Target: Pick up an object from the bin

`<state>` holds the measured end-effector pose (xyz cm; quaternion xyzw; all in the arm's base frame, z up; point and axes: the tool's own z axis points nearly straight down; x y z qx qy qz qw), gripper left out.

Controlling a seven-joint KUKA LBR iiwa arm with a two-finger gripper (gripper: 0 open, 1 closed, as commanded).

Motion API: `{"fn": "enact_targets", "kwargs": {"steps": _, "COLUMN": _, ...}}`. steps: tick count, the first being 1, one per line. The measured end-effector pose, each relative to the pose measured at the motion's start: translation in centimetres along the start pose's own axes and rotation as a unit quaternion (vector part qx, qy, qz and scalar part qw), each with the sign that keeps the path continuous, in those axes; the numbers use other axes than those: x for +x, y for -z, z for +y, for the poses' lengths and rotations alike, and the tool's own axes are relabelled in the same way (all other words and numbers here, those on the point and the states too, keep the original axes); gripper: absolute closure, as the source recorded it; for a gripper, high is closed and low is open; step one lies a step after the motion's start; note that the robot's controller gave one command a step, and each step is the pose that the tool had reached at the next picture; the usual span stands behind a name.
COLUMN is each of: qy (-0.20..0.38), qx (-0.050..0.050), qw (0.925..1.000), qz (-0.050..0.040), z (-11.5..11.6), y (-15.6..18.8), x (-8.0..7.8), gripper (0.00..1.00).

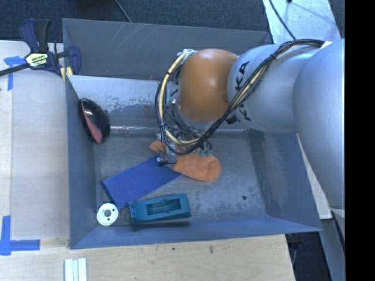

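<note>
My gripper [168, 152] is low in the middle of the bin, mostly hidden under the arm's wrist. It sits at the left end of a crumpled orange cloth [201, 168] and just above the upper right corner of a flat blue card [139, 182]. The cloth lies on the bin floor and reaches out to the right from under the gripper. Whether anything is gripped is hidden.
A teal tape dispenser [161, 208] lies near the front wall with a small white roll [107, 214] to its left. A black and pink oval object [94, 119] leans in the back left corner. The arm covers the bin's back right.
</note>
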<state>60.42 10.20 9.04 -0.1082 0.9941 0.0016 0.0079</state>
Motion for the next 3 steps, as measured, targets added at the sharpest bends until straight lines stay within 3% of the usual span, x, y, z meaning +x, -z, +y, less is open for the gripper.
{"fn": "enact_targets", "kwargs": {"steps": 1, "qy": 0.007, "qx": 0.001, "qw": 1.0, "qz": 0.0067, "z": 0.4, "y": 9.1, "x": 2.4, "gripper": 1.0}}
{"fn": "enact_targets", "kwargs": {"steps": 2, "qy": 0.007, "qx": 0.001, "qw": 1.0, "qz": 0.0067, "z": 0.4, "y": 9.1, "x": 2.4, "gripper": 1.0}}
{"fn": "enact_targets", "kwargs": {"steps": 3, "qy": 0.006, "qx": 0.001, "qw": 1.0, "qz": 0.0071, "z": 1.2, "y": 17.5, "x": -1.4, "gripper": 1.0}}
